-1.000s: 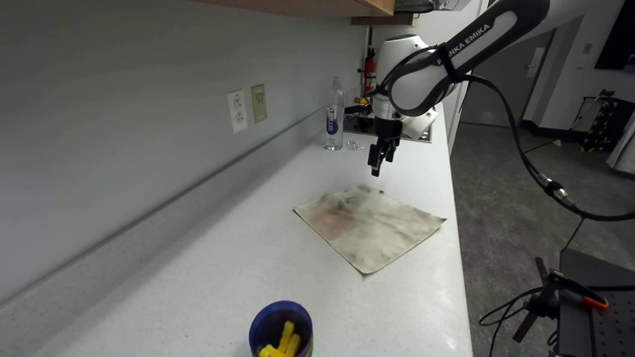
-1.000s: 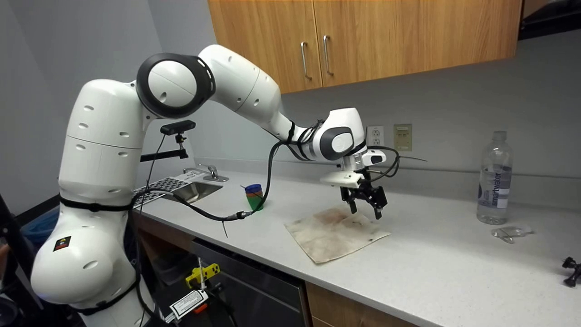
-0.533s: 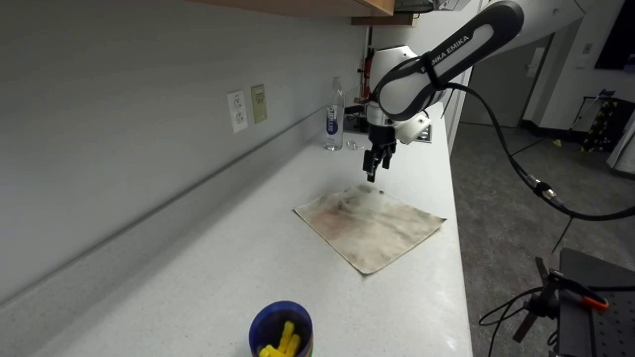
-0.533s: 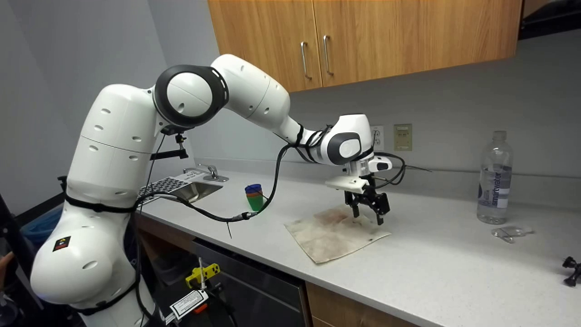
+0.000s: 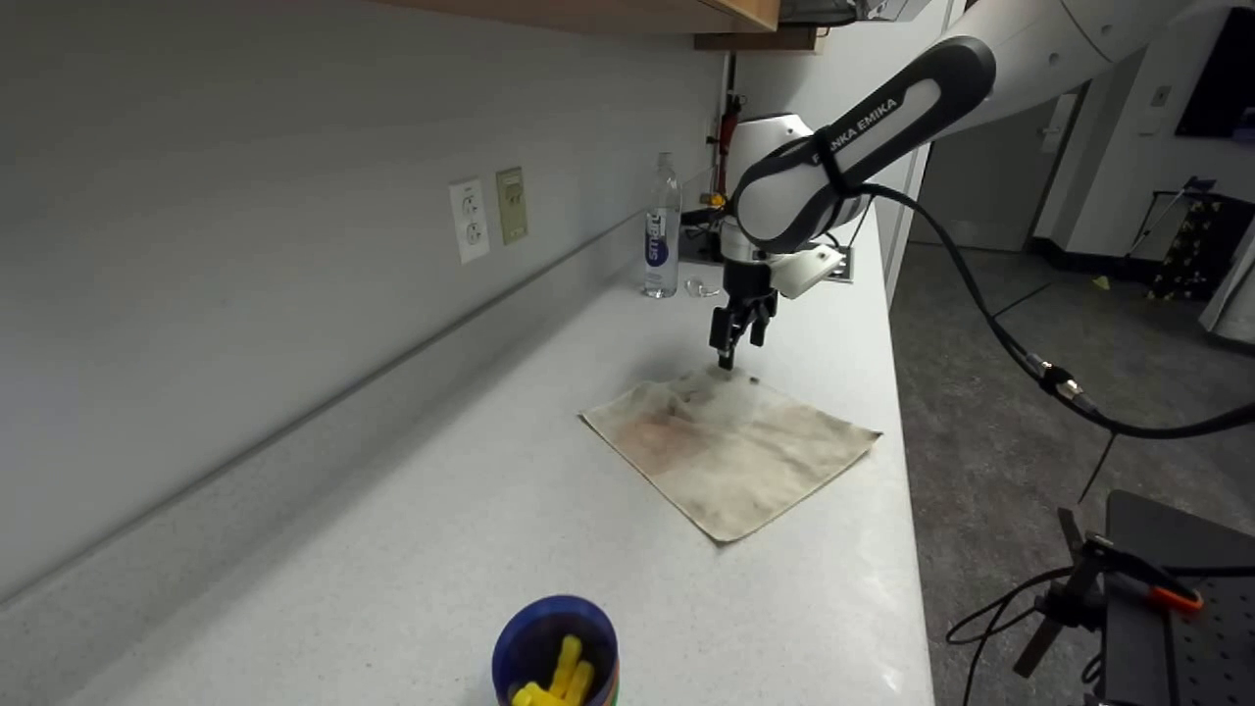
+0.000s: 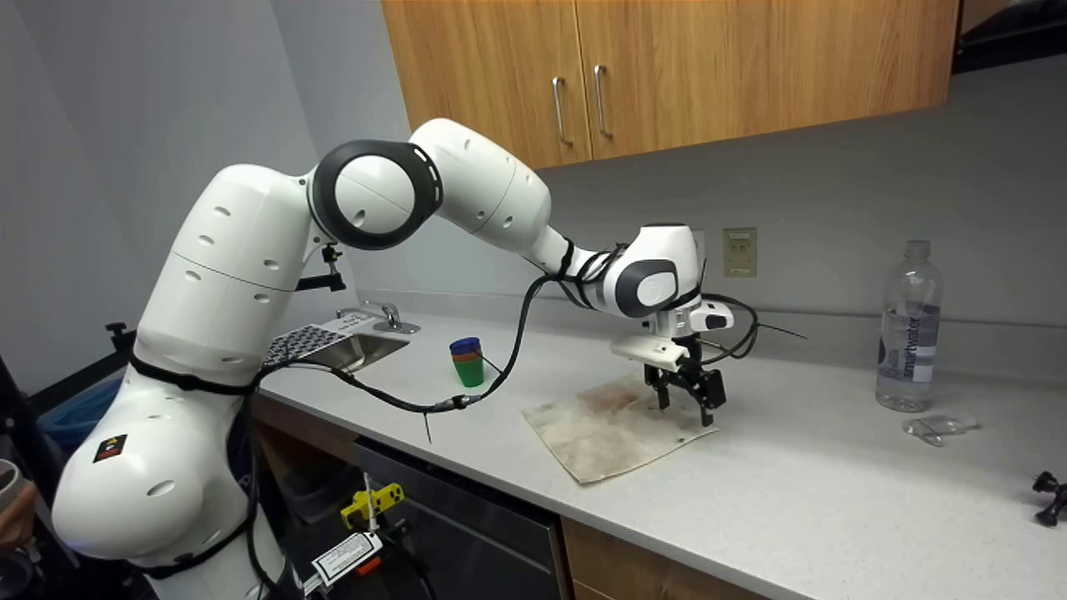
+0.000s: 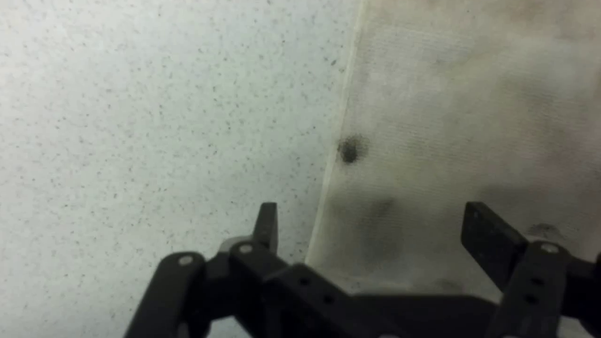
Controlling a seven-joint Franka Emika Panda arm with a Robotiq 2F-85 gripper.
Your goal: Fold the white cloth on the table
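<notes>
The white cloth [image 5: 745,451] lies flat near the front edge of the worktop [image 5: 784,608] — no fold made. Jaws gape empty astride the cloth's border — grasping and folding both seem undone.

An upright water bottle [image 6: 909,333] stands well apart from a blue-rimmed cup [image 6: 465,367] that holds yellow pieces [image 5: 566,665].

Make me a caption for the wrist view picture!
Open gripper straddling the edge of a stained white cloth on a speckled table.
</notes>
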